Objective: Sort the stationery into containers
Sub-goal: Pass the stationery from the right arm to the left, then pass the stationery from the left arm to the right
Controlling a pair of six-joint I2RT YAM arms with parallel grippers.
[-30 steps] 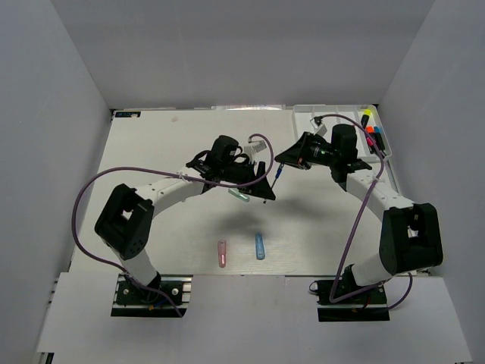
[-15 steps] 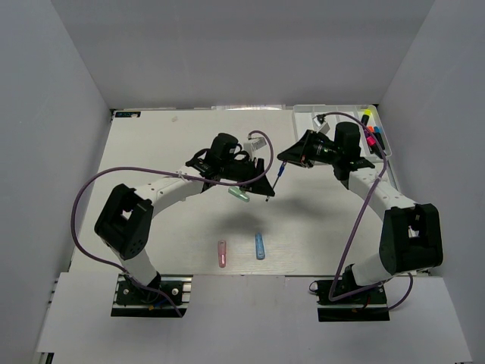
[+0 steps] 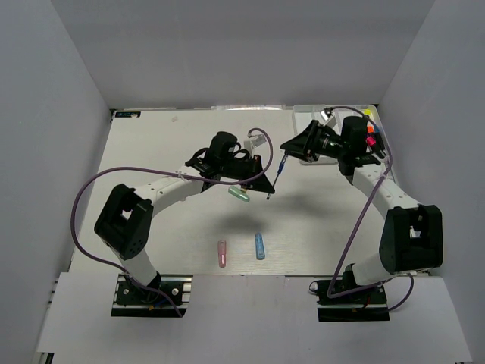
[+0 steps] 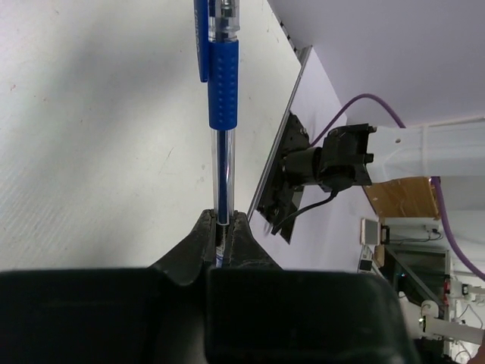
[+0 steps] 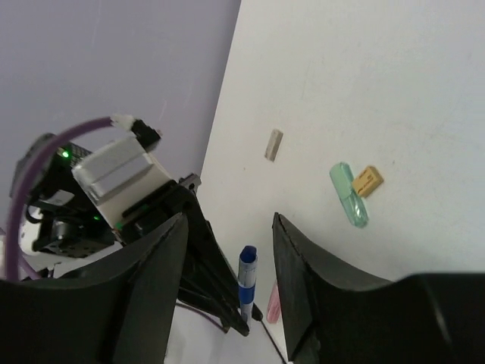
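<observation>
Fingers [image 4: 198,231] of the left gripper [image 4: 223,227] are clamped on one end of a blue pen [image 4: 223,83], which sticks straight out from them, held up off the table [image 3: 151,152]. Closest to the arm bases, a pink capsule [image 3: 222,253] and a blue capsule [image 3: 260,246] lie side by side but apart, near the table's front edge. Farther in, a green capsule [image 3: 239,195] lies near the left gripper. A small tan bit [image 5: 367,181] sits right against it, and a second pale bit [image 5: 273,145] lies a little way off. Beyond that, the right gripper [image 5: 229,220] faces the pen's other end. Its fingers [image 5: 151,288] are spread apart and grip nothing, and the pen shows in the gap between them, untouched. At the far right corner sits the white tray [image 3: 309,121], with highlighters [image 3: 370,130] with coloured caps along its right side. Which compartment they are in I cannot tell.
</observation>
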